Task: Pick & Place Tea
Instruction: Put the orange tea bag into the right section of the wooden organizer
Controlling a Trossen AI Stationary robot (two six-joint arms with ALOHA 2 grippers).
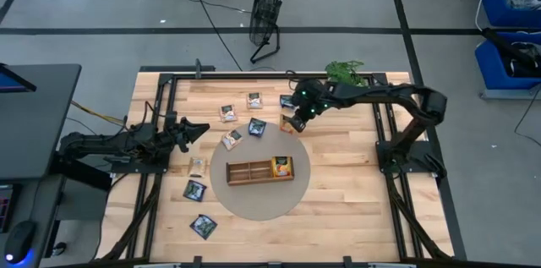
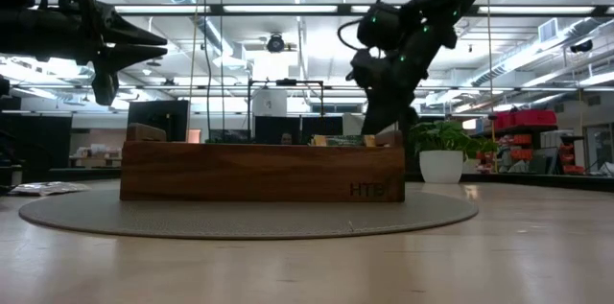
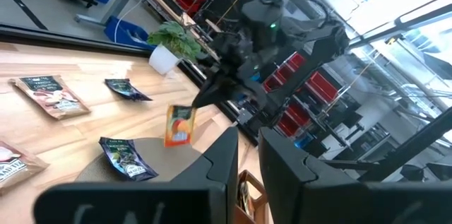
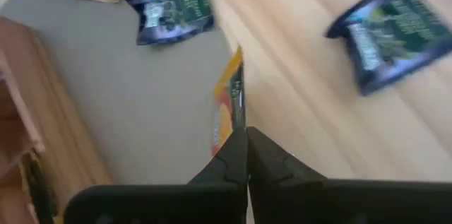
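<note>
My right gripper (image 1: 295,121) is above the far right edge of the round grey mat (image 1: 254,205) and is shut on an orange tea sachet (image 3: 179,125). The long wooden tray (image 1: 259,171) lies on the mat, with one orange sachet (image 1: 282,166) in its right compartment. Other sachets lie flat on the table: dark ones (image 1: 256,128) (image 1: 195,190) (image 1: 203,226), pale ones (image 1: 228,113) (image 1: 232,139) (image 1: 197,166). My left gripper (image 1: 199,128) waits open over the table's left side, pointing at the mat. My right gripper pinches the orange sachet by its upper edge (image 3: 182,109) between its two fingertips (image 4: 233,146), coming from above and pointing down. The sachet is lifted clear and hangs below the fingers, seen edge-on (image 4: 229,104) in the right wrist view, over the mat's rim.
Two more sachets (image 1: 254,100) (image 1: 287,101) lie near the far edge, beside the right arm. A potted plant (image 1: 345,71) stands at the far right corner. The table's near right part is bare wood (image 1: 355,192). Black frame rails (image 1: 161,116) run along both sides.
</note>
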